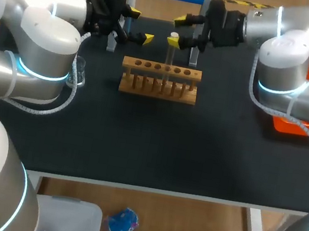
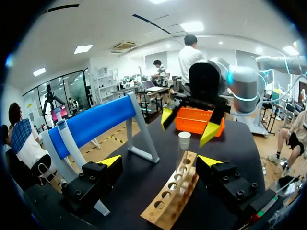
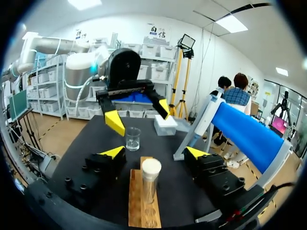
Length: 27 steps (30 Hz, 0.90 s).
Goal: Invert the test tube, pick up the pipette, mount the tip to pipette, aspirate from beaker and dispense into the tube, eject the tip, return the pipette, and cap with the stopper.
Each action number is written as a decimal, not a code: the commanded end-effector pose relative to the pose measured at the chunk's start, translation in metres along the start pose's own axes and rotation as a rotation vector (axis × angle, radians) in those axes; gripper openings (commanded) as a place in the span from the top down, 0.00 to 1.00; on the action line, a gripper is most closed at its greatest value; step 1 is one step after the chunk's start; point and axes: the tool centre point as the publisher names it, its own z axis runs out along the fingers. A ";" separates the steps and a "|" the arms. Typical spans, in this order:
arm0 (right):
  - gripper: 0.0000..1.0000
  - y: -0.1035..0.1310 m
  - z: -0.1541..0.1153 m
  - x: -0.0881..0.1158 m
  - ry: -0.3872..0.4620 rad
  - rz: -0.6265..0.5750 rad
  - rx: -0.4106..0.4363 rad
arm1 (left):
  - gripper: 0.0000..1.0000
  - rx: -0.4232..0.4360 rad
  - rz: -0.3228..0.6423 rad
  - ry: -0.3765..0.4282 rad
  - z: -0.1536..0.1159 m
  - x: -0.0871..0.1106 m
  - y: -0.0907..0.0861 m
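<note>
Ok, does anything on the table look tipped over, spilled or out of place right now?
Nothing stands out. The test tube stands upright in the wooden rack, the rack sits flat on the table, and the beaker is upright with no spill visible around it.

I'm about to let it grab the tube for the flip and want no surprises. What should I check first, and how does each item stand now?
1. Test tube upright in the wooden rack: ok.
2. Right gripper open, tube between its fingers, not touched: ok.
3. Left gripper open and empty: ok.
4. The two grippers apart from each other: ok.
5. Which end of the tube is up: the white-capped end.
</note>
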 end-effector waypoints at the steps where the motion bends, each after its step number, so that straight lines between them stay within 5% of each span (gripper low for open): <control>1: 0.00 0.016 -0.011 -0.004 -0.005 -0.010 -0.028 | 0.00 0.005 0.001 0.000 0.001 0.000 0.001; 7: 0.02 0.038 -0.018 -0.008 0.036 -0.034 -0.140 | 0.00 0.005 0.001 0.000 0.001 0.000 0.001; 8: 0.69 0.041 -0.019 -0.008 0.059 -0.040 -0.171 | 0.00 0.005 0.001 0.000 0.001 0.000 0.001; 9: 1.00 0.042 -0.019 -0.008 0.082 -0.041 -0.193 | 0.00 0.005 0.001 0.000 0.001 0.000 0.001; 19: 1.00 0.043 -0.020 -0.003 0.245 -0.053 -0.427 | 0.00 0.005 0.001 0.000 0.001 0.000 0.001; 27: 1.00 0.038 -0.009 -0.002 0.268 0.031 -0.359 | 0.00 0.005 0.001 0.000 0.001 0.000 0.001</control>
